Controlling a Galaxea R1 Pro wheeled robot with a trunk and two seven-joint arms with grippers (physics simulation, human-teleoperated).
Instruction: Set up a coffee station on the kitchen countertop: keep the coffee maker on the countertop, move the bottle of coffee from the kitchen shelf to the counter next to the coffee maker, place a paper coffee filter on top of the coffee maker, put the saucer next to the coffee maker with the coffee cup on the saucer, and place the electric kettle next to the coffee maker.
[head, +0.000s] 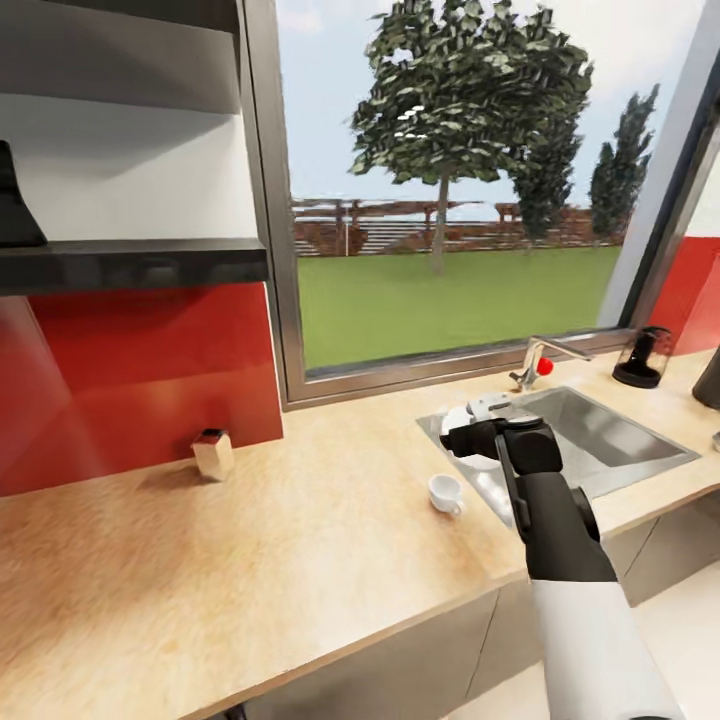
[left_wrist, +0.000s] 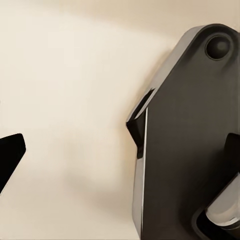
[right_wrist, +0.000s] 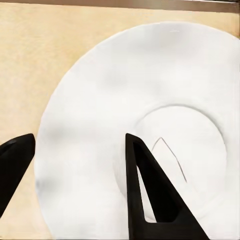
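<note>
Fingers of the right gripper (right_wrist: 75, 165) stand spread, with a wide gap between the two dark tips. In the right wrist view one finger (right_wrist: 150, 195) lies over the white face of the saucer (right_wrist: 110, 100), close to its inner ring, and the other finger sits outside the rim, over the beige countertop (right_wrist: 30, 60). So the rim of the saucer passes between the two tips. I cannot tell if any tip already touches the plate.

From the head view, the right gripper (head: 492, 412) is at the saucer (head: 457, 417), which shows at the left part of the sink (head: 600, 430), partly hidden by the wrist. The saucer is round, so it has no long axis; what matters is that its edge is taken across its thin side. I judge that the fingers need a firm hold on the rim to carry the saucer to the coffee maker.

The coffee cup (head: 446, 494) stands on the countertop (head: 250, 560) just near and left of the saucer, apart from it. The electric kettle (head: 644, 357) stands at the far right, beyond the sink. The right arm is clearly the nearer one. The left wrist view shows dark robot parts before a pale surface, and I cannot tell the state of the left fingers.
</note>
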